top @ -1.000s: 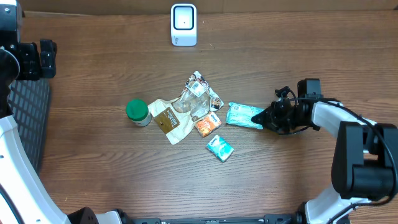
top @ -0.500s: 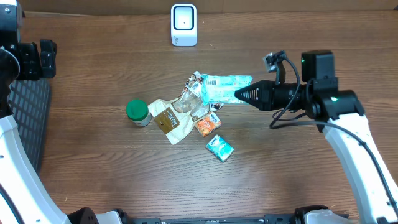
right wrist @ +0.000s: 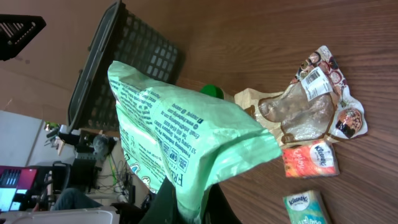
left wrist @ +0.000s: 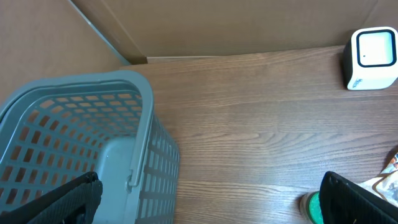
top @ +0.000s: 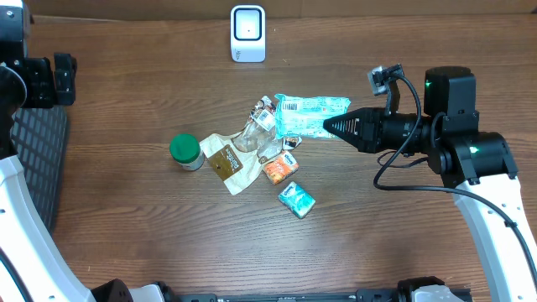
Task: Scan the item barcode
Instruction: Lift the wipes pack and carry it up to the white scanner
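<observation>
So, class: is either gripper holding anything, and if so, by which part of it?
The right gripper pinches the green packet by one bunched end, and the rest sticks out past the fingertips. The left gripper is open and holds nothing.

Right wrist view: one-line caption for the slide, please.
Right claw pinching a green bag above loose packets, basket behind.

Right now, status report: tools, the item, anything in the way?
Right tool shut on green packet, held above the pile. Left tool open, by the basket. Nothing between packet and scanner.
</observation>
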Available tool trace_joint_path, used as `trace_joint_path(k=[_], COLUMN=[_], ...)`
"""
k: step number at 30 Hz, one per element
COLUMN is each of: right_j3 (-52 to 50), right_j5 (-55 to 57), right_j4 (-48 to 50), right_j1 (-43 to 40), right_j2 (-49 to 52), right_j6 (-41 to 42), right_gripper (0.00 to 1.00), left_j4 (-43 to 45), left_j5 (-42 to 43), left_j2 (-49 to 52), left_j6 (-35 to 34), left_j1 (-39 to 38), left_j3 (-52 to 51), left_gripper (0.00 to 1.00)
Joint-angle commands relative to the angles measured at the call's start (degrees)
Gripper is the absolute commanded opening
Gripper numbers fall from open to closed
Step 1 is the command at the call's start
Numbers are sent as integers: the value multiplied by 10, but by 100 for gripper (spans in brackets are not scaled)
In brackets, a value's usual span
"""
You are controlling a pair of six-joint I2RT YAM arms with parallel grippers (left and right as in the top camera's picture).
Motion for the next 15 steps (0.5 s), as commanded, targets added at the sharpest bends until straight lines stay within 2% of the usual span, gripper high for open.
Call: trace_joint_path(k=[1,7,12,15], right_j3=[20,33,111,193], right_j5=[6,56,170,222], right_j4=[2,-4,-46,-90], right_j1=[2,11,73,106], right_j2=[-7,3,56,106], right_j6=[17,45,43,27], right_gripper=[4,4,4,4], left_j4=[0,0,0,0], left_j5=[2,2,2,2], left_j2=[0,0,0,0], left_j6=[9,9,9,9], left_j1=[3,3,3,3], left_j3=[2,2,2,2], left_gripper=[100,99,99,100])
